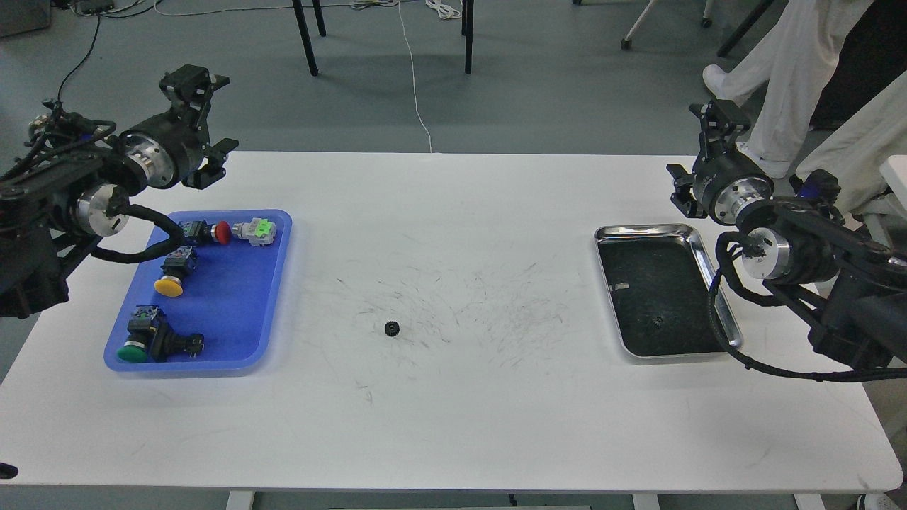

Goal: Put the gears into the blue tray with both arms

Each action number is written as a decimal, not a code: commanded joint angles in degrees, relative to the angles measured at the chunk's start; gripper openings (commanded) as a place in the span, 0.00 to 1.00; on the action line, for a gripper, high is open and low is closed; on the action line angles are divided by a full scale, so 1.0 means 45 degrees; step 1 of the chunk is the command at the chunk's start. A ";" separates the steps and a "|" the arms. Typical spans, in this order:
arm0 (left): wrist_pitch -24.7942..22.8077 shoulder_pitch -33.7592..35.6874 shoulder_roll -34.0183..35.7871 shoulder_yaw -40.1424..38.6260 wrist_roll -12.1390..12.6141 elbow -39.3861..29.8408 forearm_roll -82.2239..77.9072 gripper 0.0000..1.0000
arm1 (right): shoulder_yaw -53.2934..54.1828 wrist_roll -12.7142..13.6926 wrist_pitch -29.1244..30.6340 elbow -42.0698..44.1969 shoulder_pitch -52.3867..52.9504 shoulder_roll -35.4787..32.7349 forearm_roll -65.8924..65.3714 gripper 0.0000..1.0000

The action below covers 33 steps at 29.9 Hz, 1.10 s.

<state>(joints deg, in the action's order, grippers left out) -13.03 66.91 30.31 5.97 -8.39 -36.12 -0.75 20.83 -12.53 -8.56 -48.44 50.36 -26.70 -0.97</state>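
A tiny black gear (391, 328) lies alone on the white table, a little left of centre. The blue tray (234, 304) sits at the left and holds several push-button switches. My left gripper (193, 76) is raised beyond the tray's far edge, over the table's back edge, far from the gear. My right gripper (717, 112) is raised at the far right, behind the steel tray. Both grippers look dark, and their fingers are wide open. Nothing shows in either one.
A shiny steel tray (716, 283) with a dark inside sits at the right, and a small dark speck (657, 321) lies in it. A person's white-trousered legs (793, 78) stand behind the right arm. Chair legs (305, 39) stand on the floor beyond the table.
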 commanded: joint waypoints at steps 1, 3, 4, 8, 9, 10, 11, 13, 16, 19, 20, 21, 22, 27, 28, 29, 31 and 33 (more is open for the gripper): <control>0.0063 0.1046 0.0061 0.1483 -0.0010 -0.0722 -0.1277 0.98 | -0.0001 -0.0008 0.0008 -0.0016 -0.0020 -0.0042 -0.0019 0.97; 0.0043 0.1516 0.0081 0.2109 -0.0049 -0.0937 -0.1882 0.98 | -0.0001 -0.0008 0.0008 -0.0016 -0.0020 -0.0042 -0.0019 0.97; 0.0063 0.1653 0.0081 0.2421 -0.0049 -0.1112 -0.2368 0.98 | -0.0001 -0.0008 0.0008 -0.0016 -0.0020 -0.0062 -0.0019 0.97; 0.0472 0.2239 0.0256 0.2873 -0.0088 -0.1990 -0.4906 0.98 | -0.0020 -0.0008 0.0008 -0.0016 -0.0020 -0.0062 -0.0097 0.97; 0.0570 0.2318 0.0373 0.2854 -0.0088 -0.2321 -0.5395 0.98 | -0.0039 -0.0008 0.0008 -0.0016 -0.0020 -0.0062 -0.0097 0.97; 0.0629 0.2376 0.0548 0.2873 -0.0107 -0.2711 -0.5922 0.98 | -0.0059 -0.0008 0.0008 -0.0016 -0.0020 -0.0062 -0.0097 0.97; 0.0707 0.2396 0.0685 0.2931 -0.0088 -0.3315 -0.6430 0.98 | -0.0078 -0.0008 0.0008 -0.0016 -0.0020 -0.0062 -0.0117 0.97; 0.0960 0.2552 0.1055 0.3029 -0.0108 -0.4370 -0.7795 0.98 | -0.0137 -0.0008 0.0008 -0.0016 -0.0020 -0.0101 -0.0136 0.97; 0.1078 0.2845 0.1759 0.3049 -0.0108 -0.5581 -0.9284 0.98 | -0.0157 -0.0008 0.0027 -0.0036 -0.0020 -0.0140 -0.0136 0.97; 0.1565 0.2943 0.2421 0.3225 -0.0108 -0.7339 -1.0183 0.98 | -0.0157 -0.0008 0.0046 -0.0036 0.0000 -0.0159 -0.0156 0.97; 0.1663 0.2982 0.2618 0.3322 -0.0088 -0.7595 -1.0495 0.98 | -0.0157 -0.0008 0.0047 -0.0017 0.0000 -0.0159 -0.0156 0.97; 0.1722 0.3002 0.2678 0.3477 -0.0030 -0.8004 -1.0711 0.98 | -0.0157 -0.0008 0.0047 -0.0016 0.0000 -0.0159 -0.0156 0.97; 0.1878 0.3021 0.2717 0.3769 -0.0030 -0.8472 -1.1119 0.98 | -0.0157 -0.0008 0.0047 -0.0036 0.0000 -0.0159 -0.0156 0.97; 0.2855 0.3353 0.2815 0.4375 -0.0049 -0.9275 -1.2665 0.98 | -0.0157 -0.0008 0.0047 -0.0036 0.0019 -0.0120 -0.0175 0.97; 0.2933 0.3431 0.2835 0.4493 -0.0049 -0.9606 -1.2724 0.98 | -0.0157 -0.0008 0.0047 -0.0036 0.0039 -0.0120 -0.0156 0.97; 0.3050 0.3470 0.2835 0.4649 -0.0049 -0.9842 -1.2744 0.98 | -0.0157 -0.0008 0.0047 -0.0036 0.0039 -0.0120 -0.0156 0.97; 0.3265 0.3548 0.2815 0.4806 -0.0049 -1.0271 -1.2841 0.98 | -0.0157 -0.0008 0.0047 -0.0036 0.0039 -0.0140 -0.0175 0.97; 0.3285 0.3607 0.2777 0.5059 -0.0049 -1.0430 -1.2861 0.96 | -0.0176 -0.0008 0.0047 -0.0036 0.0039 -0.0159 -0.0175 0.97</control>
<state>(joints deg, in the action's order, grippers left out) 1.27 82.71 42.98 27.31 -8.60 -81.56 -58.32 20.12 -12.58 -8.34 -48.59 50.52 -27.27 -1.73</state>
